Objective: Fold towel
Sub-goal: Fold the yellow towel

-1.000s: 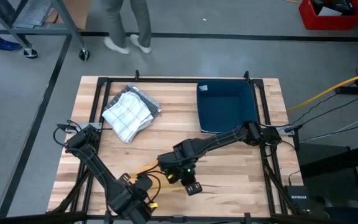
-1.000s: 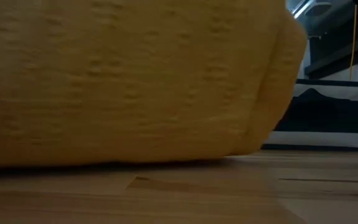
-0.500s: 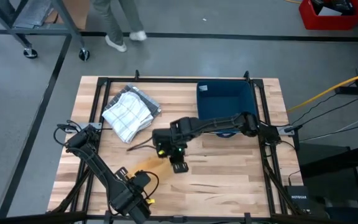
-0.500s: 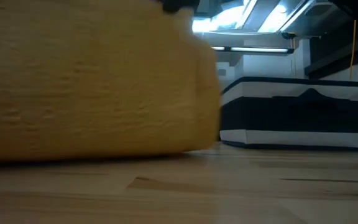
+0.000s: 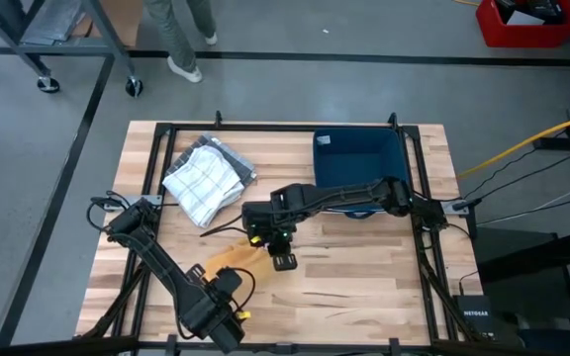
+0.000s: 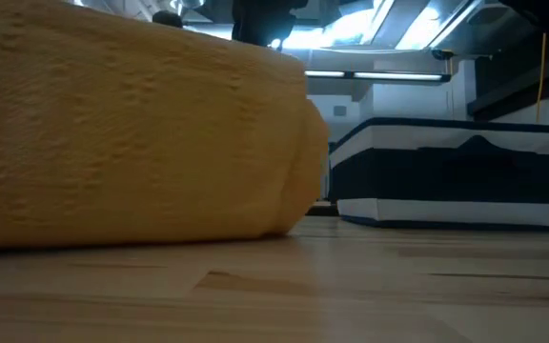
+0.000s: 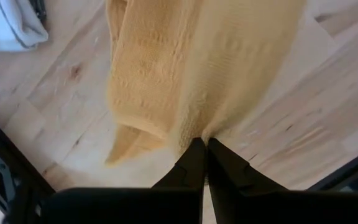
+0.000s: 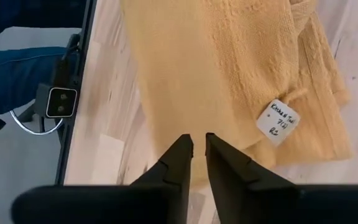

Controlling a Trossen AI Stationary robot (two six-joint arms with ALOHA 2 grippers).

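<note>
From above I see the yellow towel (image 5: 228, 256) stretched low across the table (image 5: 364, 277) between my two arms. My left hand (image 5: 224, 295) sits near the front edge; its wrist view shows the fingers pinched closed on a towel edge (image 7: 197, 74). My right hand (image 5: 277, 247) is mid-table, opening over the towel; only its wrist view reveals a white label (image 8: 279, 121). The low view is mostly filled by towel (image 6: 132, 143), with the dark blue bin (image 5: 359, 168) behind. A folded checked cloth (image 5: 206, 178) lies far-left.

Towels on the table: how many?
2. A yellow towel lies near the front, pinched by the left gripper; a white checked towel sits bunched at the back left. None seem hidden.
</note>
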